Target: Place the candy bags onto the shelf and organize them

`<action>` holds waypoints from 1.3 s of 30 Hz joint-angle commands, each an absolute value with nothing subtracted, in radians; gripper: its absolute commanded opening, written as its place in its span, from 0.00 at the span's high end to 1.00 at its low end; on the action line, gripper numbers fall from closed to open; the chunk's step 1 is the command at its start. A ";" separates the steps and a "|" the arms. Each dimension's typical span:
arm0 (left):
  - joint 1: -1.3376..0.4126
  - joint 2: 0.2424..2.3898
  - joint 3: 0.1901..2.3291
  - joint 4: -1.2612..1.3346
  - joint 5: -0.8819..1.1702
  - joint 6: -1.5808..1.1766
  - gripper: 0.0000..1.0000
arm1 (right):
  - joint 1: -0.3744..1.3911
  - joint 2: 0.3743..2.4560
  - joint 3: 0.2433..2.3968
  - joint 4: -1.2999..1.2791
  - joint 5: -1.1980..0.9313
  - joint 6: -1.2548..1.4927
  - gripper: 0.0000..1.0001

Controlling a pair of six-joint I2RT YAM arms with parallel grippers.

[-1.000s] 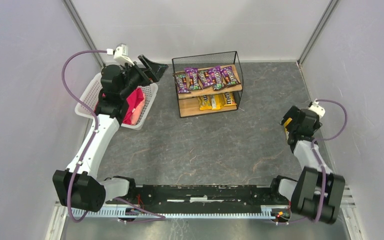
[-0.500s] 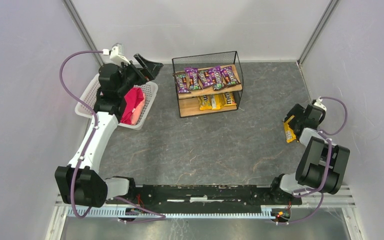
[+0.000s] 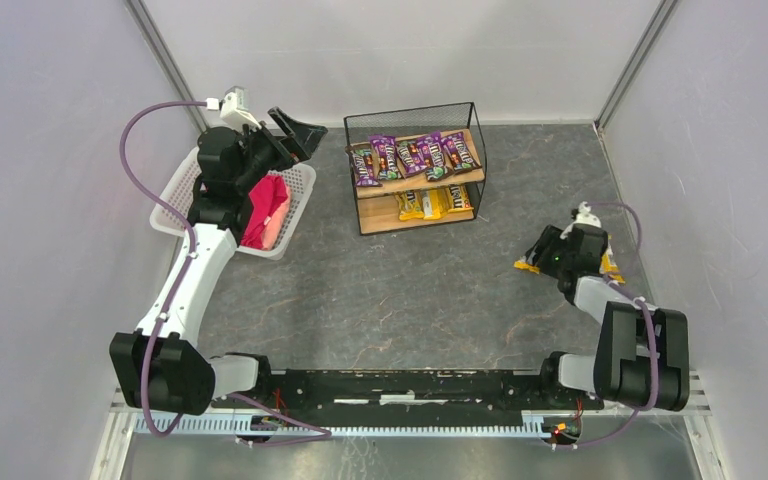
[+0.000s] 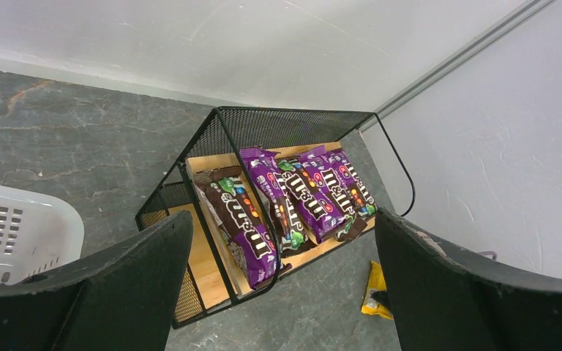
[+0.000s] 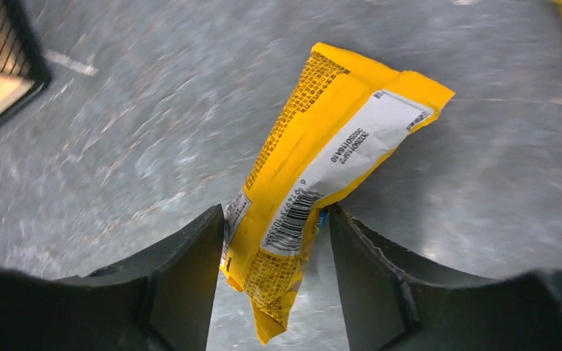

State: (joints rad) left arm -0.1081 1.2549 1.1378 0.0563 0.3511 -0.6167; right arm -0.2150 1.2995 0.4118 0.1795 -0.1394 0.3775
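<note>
Held candy bag (image 5: pixel 322 161): yellow, pinched near its lower end, over the table (image 3: pixel 410 300) to the right of the shelf (image 3: pixel 380 222) and nearer the arm bases, well apart from it.
Bag axis: the long axis runs away from the fingers, slanting up and right in the right wrist view. The white barcode panel faces the camera. From above, its free end points right and toward the back.
Right gripper (image 5: pixel 276 219): part open, both fingers (image 5: pixel 183 270) pressing the bag's sides.
Second yellow bag (image 3: pixel 611 266): just right of that gripper, partly hidden.
Shelf: purple bags (image 3: pixel 415 155) across the upper board, yellow bags (image 3: pixel 435 202) on the lower.
Left gripper (image 3: pixel 296 130): spread wide, holding nothing, above the white basket (image 3: pixel 175 195) and facing the shelf.
Basket: holds a pink-red bundle (image 3: pixel 268 212).
</note>
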 commanded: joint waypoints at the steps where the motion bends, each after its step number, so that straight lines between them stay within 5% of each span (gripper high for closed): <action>1: -0.109 1.251 1.160 0.097 0.383 -0.649 0.00 | -0.077 1.284 0.387 0.196 -0.099 0.321 0.42; 8: -0.109 1.255 1.160 0.097 0.382 -0.647 0.00 | 0.140 1.292 0.374 0.168 0.021 0.288 0.53; 21: -0.109 1.249 1.161 0.092 0.375 -0.640 0.00 | 0.783 1.379 0.517 0.045 0.034 0.012 0.52; 24: -0.116 1.250 1.163 0.084 0.362 -0.628 0.00 | 0.797 1.410 0.552 0.012 0.181 0.027 0.51; 30: -0.124 1.251 1.170 0.075 0.361 -0.621 0.00 | 0.794 1.354 0.542 0.025 0.116 0.111 0.21; 39: -0.124 1.247 1.171 0.074 0.362 -0.623 0.00 | 0.616 1.248 0.330 0.229 -0.217 0.471 0.20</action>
